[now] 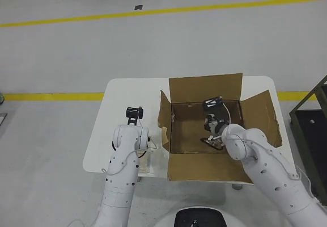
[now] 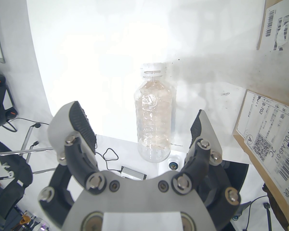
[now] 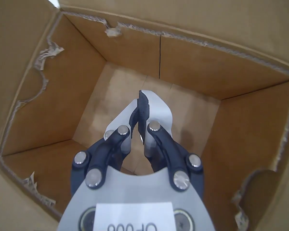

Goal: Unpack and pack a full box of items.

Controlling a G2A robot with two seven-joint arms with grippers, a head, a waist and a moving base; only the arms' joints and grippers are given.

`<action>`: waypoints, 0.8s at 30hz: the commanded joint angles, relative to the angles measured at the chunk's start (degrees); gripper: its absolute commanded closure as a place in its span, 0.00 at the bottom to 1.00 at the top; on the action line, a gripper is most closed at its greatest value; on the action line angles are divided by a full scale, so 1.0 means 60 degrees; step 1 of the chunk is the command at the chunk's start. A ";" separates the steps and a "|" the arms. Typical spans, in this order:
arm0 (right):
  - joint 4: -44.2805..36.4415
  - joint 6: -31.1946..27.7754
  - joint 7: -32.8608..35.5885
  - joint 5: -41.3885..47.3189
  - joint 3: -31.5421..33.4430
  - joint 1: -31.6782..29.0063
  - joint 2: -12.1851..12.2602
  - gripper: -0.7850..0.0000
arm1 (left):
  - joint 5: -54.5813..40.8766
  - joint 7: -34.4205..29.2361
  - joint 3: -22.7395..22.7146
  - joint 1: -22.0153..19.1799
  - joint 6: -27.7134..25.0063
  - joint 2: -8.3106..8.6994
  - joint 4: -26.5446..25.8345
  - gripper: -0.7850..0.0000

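My head camera is looking straight down from above my arms, taking in the whole white table (image 1: 123, 96) and the open cardboard box (image 1: 203, 165). My left wrist camera is facing the tabletop from close by, beside the box's labelled outside. My right wrist camera is peering down inside that same box.

Industrial hall or warehouse-type test floor. Grey poured floor (image 1: 67, 51) marked with yellow lines (image 1: 152, 12); lone white table (image 1: 118, 96); dark metal rack (image 1: 322, 142) at right; labelled cardboard shipping box (image 1: 206, 88).
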 commanded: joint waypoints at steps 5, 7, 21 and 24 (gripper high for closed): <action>0.0436 0.0181 -0.0047 0.0290 -0.0067 0.0176 -0.0063 1.00 | 0.0000 0.0000 0.0000 0.0000 0.0000 0.0000 0.0000 0.00; 0.0436 0.0181 -0.0047 0.0290 -0.0067 0.0176 -0.0063 1.00 | 0.0000 0.0000 0.0000 0.0000 0.0000 0.0000 0.0000 0.00; 0.0245 0.0742 0.2183 -0.1488 -0.0736 0.0414 -0.0092 1.00 | 0.0000 0.0000 0.0000 0.0000 0.0000 0.0000 0.0000 0.00; 0.0205 0.0954 0.2938 -0.1665 -0.0919 0.0646 -0.0156 0.84 | 0.0000 0.0000 0.0000 0.0000 0.0000 0.0000 0.0000 0.00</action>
